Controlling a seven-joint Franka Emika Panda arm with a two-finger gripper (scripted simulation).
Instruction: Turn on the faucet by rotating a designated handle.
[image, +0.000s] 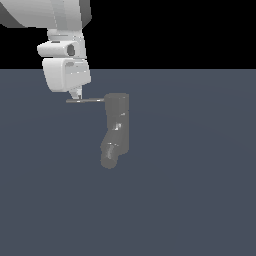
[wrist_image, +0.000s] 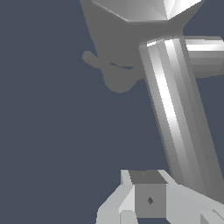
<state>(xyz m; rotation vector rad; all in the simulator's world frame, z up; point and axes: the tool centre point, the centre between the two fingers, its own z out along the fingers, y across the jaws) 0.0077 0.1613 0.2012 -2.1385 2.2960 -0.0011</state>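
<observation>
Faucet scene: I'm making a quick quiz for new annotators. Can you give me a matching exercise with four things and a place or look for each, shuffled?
Things:
1. faucet
2. handle
3. gripper
4. spout

Descriptions:
A. white, right above the outer end of the thin rod
B. thin rod sticking out sideways from the top cap
C. thick angled tube at the lower end
D. dull grey upright cylinder

Pairs: 1-D, 2-B, 3-A, 4-C

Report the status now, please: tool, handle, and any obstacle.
Tool at outer tip of handle, jaw state unclear. Faucet upright, spout angled down. No obstacle seen.
</observation>
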